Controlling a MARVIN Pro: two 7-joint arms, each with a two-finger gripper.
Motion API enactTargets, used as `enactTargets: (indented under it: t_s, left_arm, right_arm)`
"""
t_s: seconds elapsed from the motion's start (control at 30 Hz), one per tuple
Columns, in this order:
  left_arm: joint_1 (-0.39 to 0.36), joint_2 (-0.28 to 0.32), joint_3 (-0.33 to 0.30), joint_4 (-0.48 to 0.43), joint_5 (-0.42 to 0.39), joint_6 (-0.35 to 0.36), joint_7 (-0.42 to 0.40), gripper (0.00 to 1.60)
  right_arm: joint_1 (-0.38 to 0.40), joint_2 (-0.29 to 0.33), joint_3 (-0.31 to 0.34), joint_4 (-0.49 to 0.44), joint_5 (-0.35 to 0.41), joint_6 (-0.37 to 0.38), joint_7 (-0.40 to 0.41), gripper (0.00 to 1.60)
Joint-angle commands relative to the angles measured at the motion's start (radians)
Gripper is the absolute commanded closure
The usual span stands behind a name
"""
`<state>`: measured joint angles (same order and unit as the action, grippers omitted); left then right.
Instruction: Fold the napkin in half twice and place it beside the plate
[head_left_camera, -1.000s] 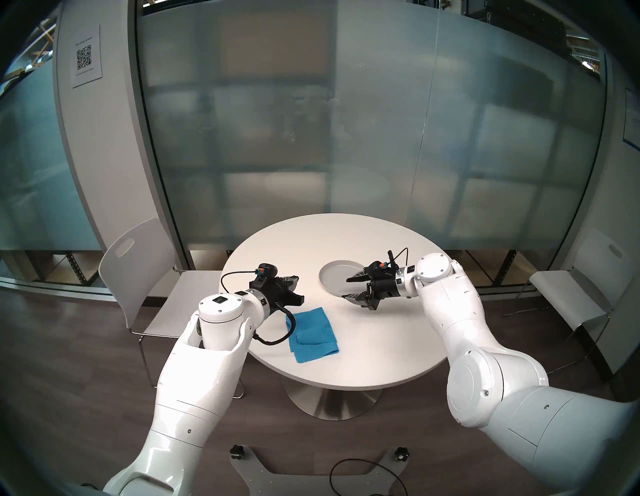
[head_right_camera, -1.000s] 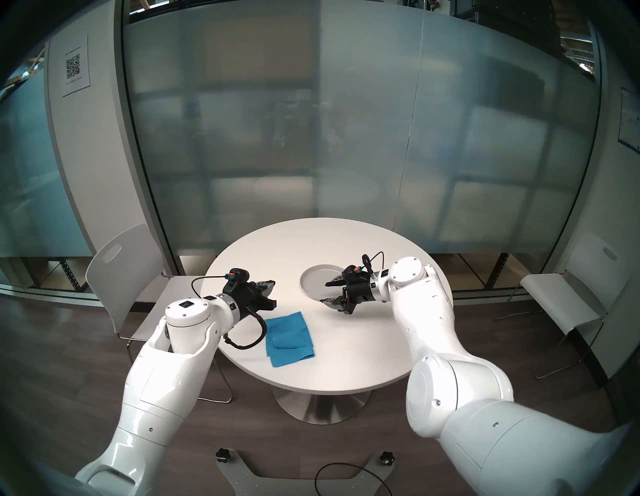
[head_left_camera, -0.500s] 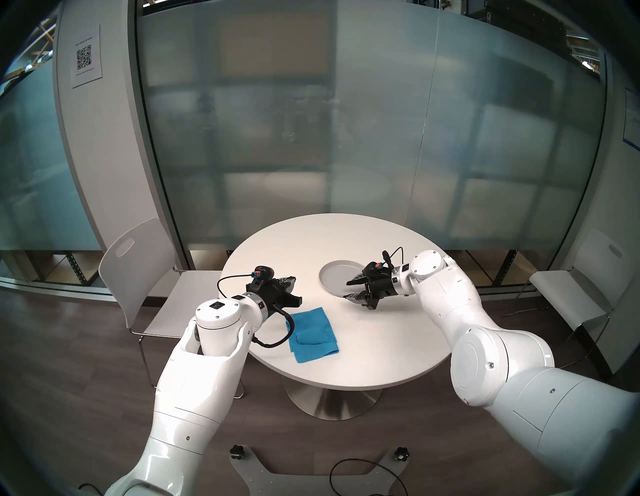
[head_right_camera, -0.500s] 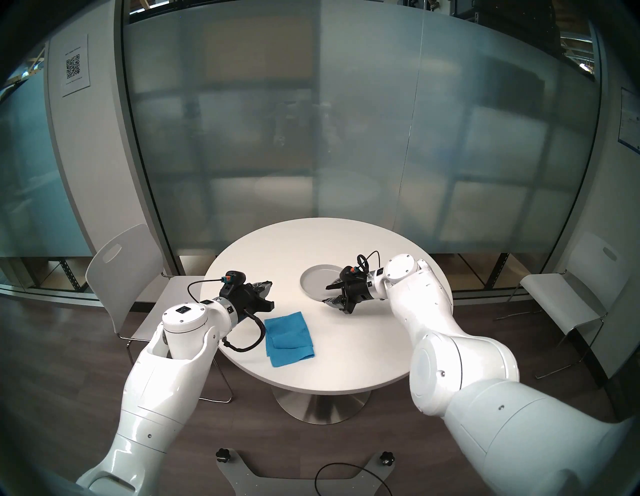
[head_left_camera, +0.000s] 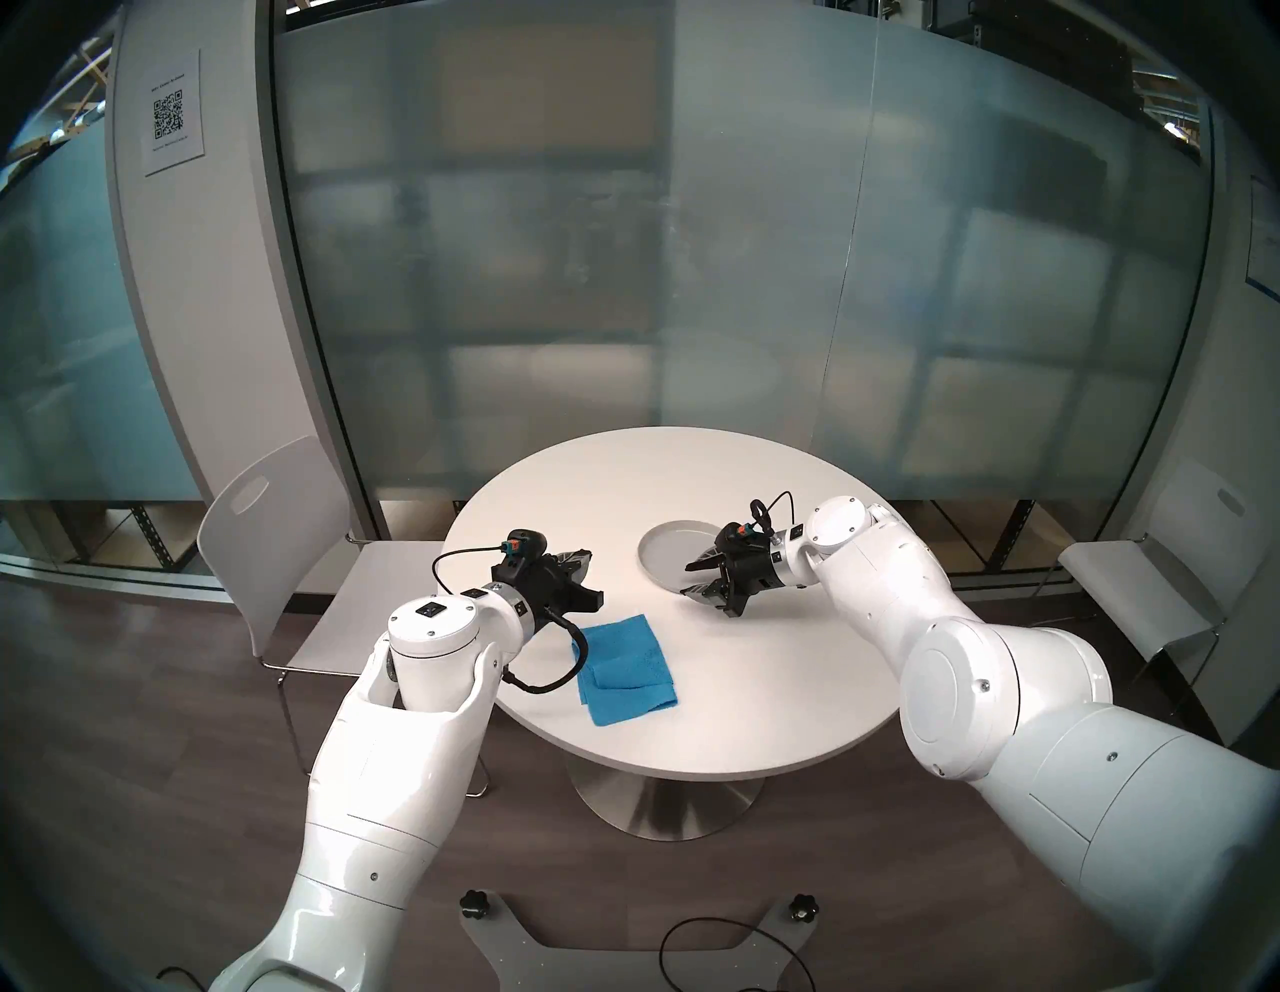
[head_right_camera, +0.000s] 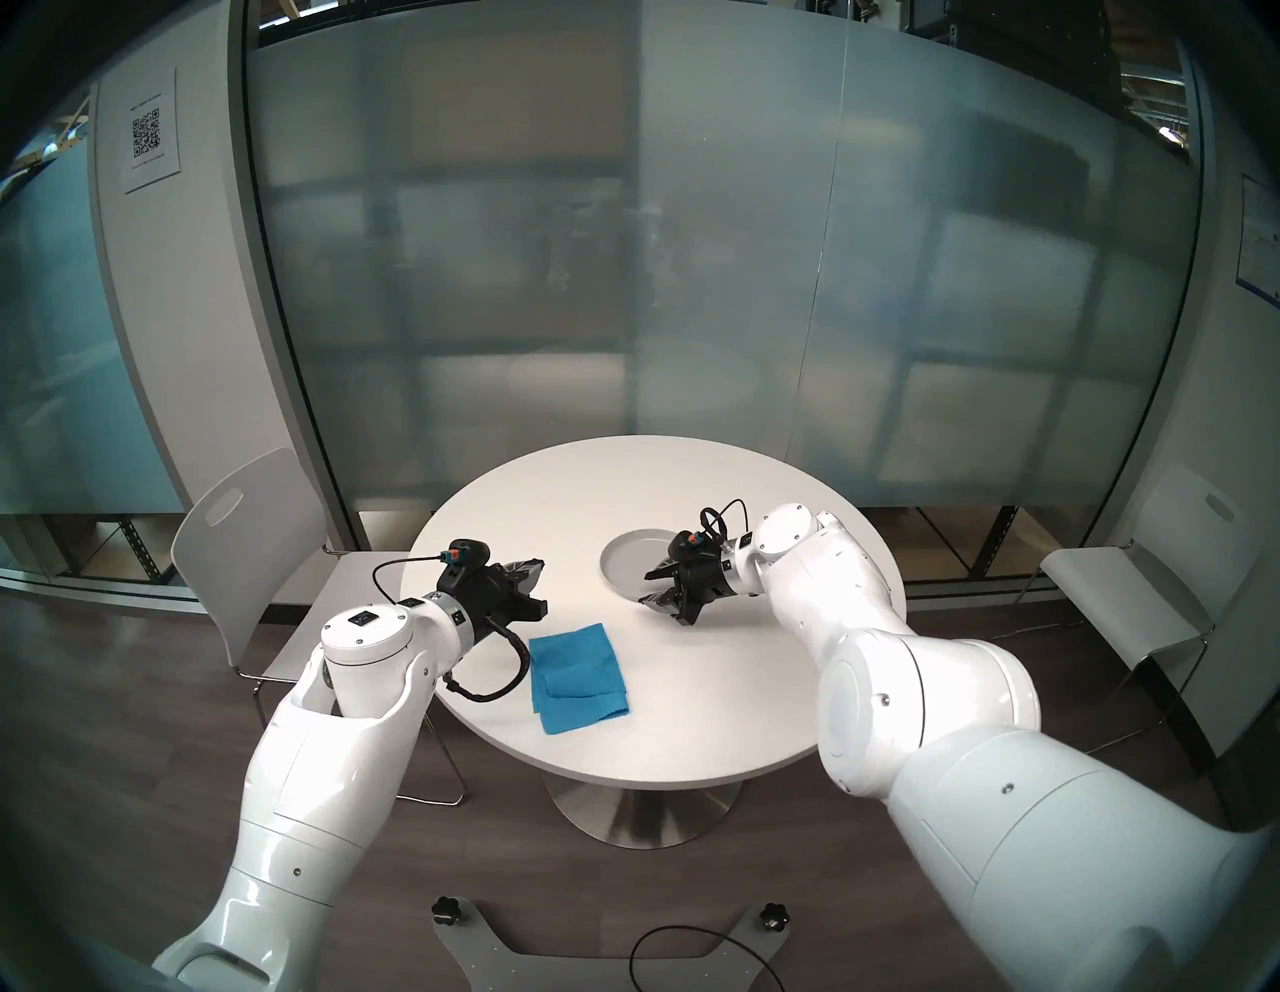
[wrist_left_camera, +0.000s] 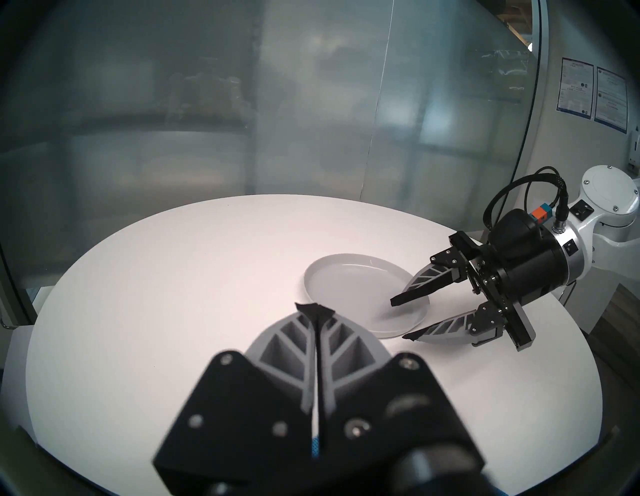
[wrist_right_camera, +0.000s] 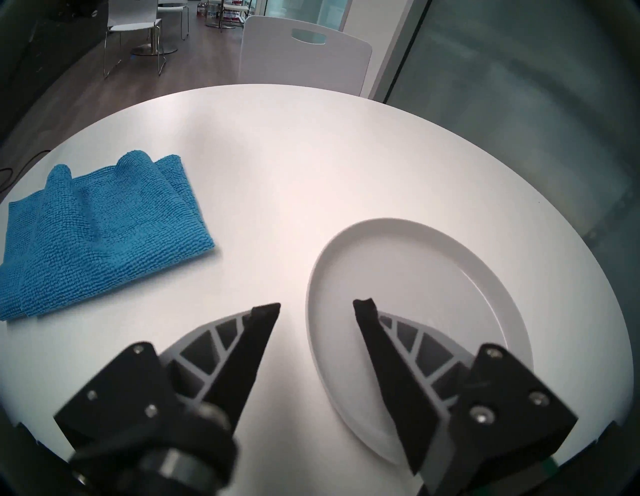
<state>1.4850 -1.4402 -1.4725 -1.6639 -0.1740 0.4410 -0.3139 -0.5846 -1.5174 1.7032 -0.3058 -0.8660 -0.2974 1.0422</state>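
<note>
Blue terry cloth, the napkin (head_left_camera: 625, 668), is seen lying folded but rumpled near the front-left part of the round white table (head_left_camera: 692, 471), well apart from the light-grey plate (head_left_camera: 668, 551), which rests further back and to the right. Layered edges and a raised ridge are visible on the cloth in the right wrist view (wrist_right_camera: 104, 232); whether both folds are complete cannot be told.

The left gripper (wrist_left_camera: 314, 309) is held above the table just behind the napkin, its fingers pressed together with nothing visibly pinched at the tips. The right gripper (wrist_right_camera: 317, 306) is spread, one fingertip (wrist_right_camera: 363, 306) over the plate's near rim and the other over bare tabletop, with nothing between them.

The step in hand is judged to be a grasp at the plate's rim, possibly so that plate and napkin can be brought side by side. For this to be done well, the lower finger should be slid under the low rim while flat to the table, and the closing should be centred on the rim so that the plate is not tipped or pushed away. Any dragging should be kept slow, since a smooth plate is likely to skid on the glossy top.
</note>
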Motion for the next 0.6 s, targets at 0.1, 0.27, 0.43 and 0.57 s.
enactTargets:
  t_s: [0.1,0.27,0.43,0.57]
  left_arm:
    - [-0.009,0.006,-0.002,-0.028,0.003,-0.009,-0.007,1.29]
    - [-0.007,0.008,-0.003,-0.036,0.002,-0.007,-0.014,1.29]
    - [-0.006,0.009,-0.004,-0.039,0.003,-0.005,-0.015,1.29]
    - [-0.006,0.011,-0.004,-0.041,0.004,-0.004,-0.019,1.29]
  right_arm:
    - [0.098,-0.008,-0.022,0.035,-0.03,0.0,-0.035,0.61]
    - [0.114,-0.005,-0.04,0.069,-0.062,-0.003,-0.058,0.63]
    - [0.123,-0.008,-0.049,0.087,-0.078,-0.001,-0.075,0.65]
    - [0.13,-0.013,-0.055,0.104,-0.096,0.002,-0.097,0.68]
